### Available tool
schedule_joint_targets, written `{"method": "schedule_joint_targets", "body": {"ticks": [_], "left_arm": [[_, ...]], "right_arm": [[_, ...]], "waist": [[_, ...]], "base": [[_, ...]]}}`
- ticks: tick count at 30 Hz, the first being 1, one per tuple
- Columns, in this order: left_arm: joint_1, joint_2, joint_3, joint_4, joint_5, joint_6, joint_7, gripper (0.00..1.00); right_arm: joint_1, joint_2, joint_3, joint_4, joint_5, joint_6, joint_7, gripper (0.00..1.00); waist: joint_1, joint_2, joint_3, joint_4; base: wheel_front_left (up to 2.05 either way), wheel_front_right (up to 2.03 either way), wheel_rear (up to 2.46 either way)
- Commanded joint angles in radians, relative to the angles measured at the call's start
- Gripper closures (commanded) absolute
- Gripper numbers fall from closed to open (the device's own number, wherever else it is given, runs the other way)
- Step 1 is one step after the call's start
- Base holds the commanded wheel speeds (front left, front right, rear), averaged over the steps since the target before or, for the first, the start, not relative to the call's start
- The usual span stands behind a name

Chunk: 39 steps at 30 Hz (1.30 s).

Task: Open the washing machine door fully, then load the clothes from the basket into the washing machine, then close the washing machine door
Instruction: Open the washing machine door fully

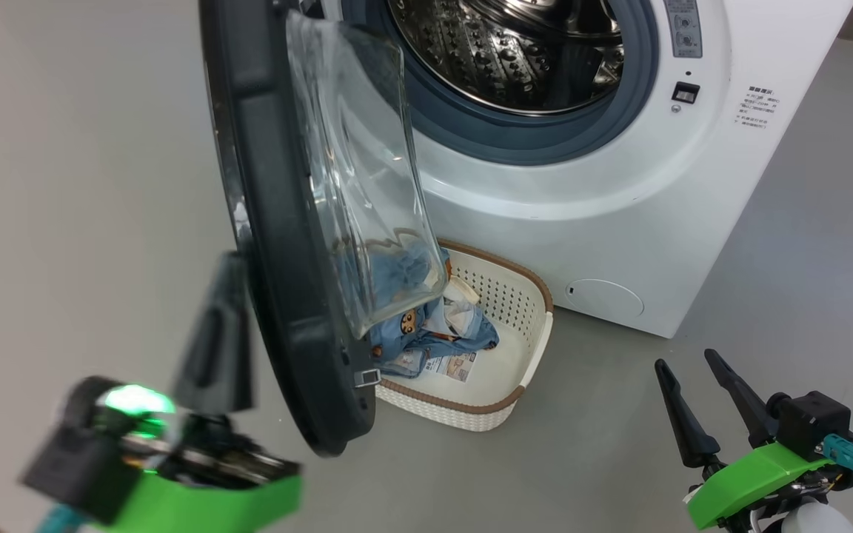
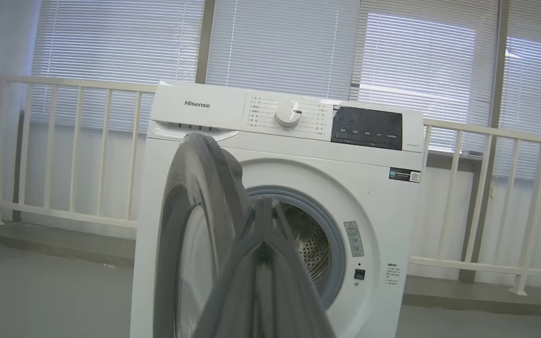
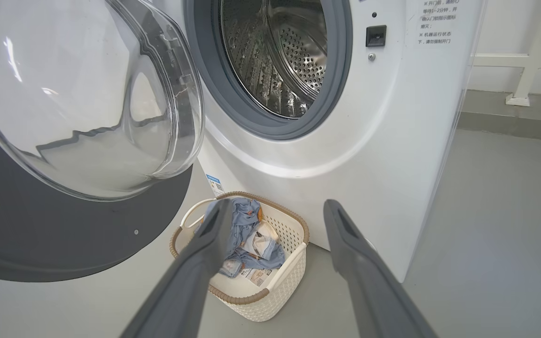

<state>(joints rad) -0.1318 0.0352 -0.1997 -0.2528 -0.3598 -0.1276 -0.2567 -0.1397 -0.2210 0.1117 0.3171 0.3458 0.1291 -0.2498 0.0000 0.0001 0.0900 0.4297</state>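
The washing machine (image 1: 619, 222) stands with its steel drum (image 1: 515, 52) exposed. The washing machine door (image 1: 278, 222) hangs swung out to the left, almost edge-on, its glass bowl (image 1: 367, 185) facing the drum. Below it on the floor sits the basket (image 1: 530, 348), holding the clothes (image 1: 426, 329), blue fabric with a bear print, partly behind the glass. My left gripper (image 1: 228, 263) is shut and empty, just left of the door's outer rim; I cannot tell if it touches. In the left wrist view the left gripper (image 2: 263, 220) points at the door (image 2: 195, 225). My right gripper (image 1: 693, 370) is open and empty; in the right wrist view the basket (image 3: 251, 300) and clothes (image 3: 247, 234) are seen beyond its fingers.
Grey floor (image 1: 64, 185) lies to the left of the door and to the right of the machine. A white railing (image 2: 64, 141) and a low kerb run behind the machine, with blinds on the windows beyond.
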Motion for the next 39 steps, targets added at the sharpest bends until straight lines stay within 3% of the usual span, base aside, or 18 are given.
{"method": "schedule_joint_targets", "body": {"ticks": [1, 6, 13, 23, 39], "left_arm": [[-0.015, 0.016, -0.01, -0.034, -0.003, -0.003, -0.005, 1.0], [0.018, 0.037, -0.169, 0.02, 0.004, -0.003, -0.005, 1.0], [0.041, 0.027, -0.219, 0.161, -0.026, -0.003, -0.005, 1.0], [0.013, 0.022, -0.207, 0.334, -0.034, -0.003, -0.005, 1.0], [-0.012, 0.023, -0.112, 0.433, -0.028, -0.003, -0.005, 1.0]], "right_arm": [[-0.004, -0.009, 0.016, -0.027, 0.005, 0.002, -0.012, 0.0], [-0.011, -0.009, 0.019, -0.033, 0.007, 0.002, -0.012, 0.0], [-0.012, -0.011, 0.028, -0.037, 0.002, 0.002, -0.012, 0.0], [-0.013, -0.013, 0.032, -0.037, 0.002, 0.002, -0.012, 0.0], [-0.003, -0.008, 0.023, -0.047, -0.002, 0.002, -0.012, 0.0]], "waist": [[0.0, -0.0001, 0.001, -0.001], [0.0, -0.0001, 0.003, -0.003], [0.0, -0.0001, 0.003, -0.008], [0.0, -0.0001, 0.003, -0.018], [0.0, -0.0001, -0.006, -0.015]], "base": [[0.0, 0.0, 0.0], [0.0, 0.0, 0.0], [0.0, 0.0, 0.0], [0.0, 0.0, 0.0], [0.0, 0.0, 0.0]]}}
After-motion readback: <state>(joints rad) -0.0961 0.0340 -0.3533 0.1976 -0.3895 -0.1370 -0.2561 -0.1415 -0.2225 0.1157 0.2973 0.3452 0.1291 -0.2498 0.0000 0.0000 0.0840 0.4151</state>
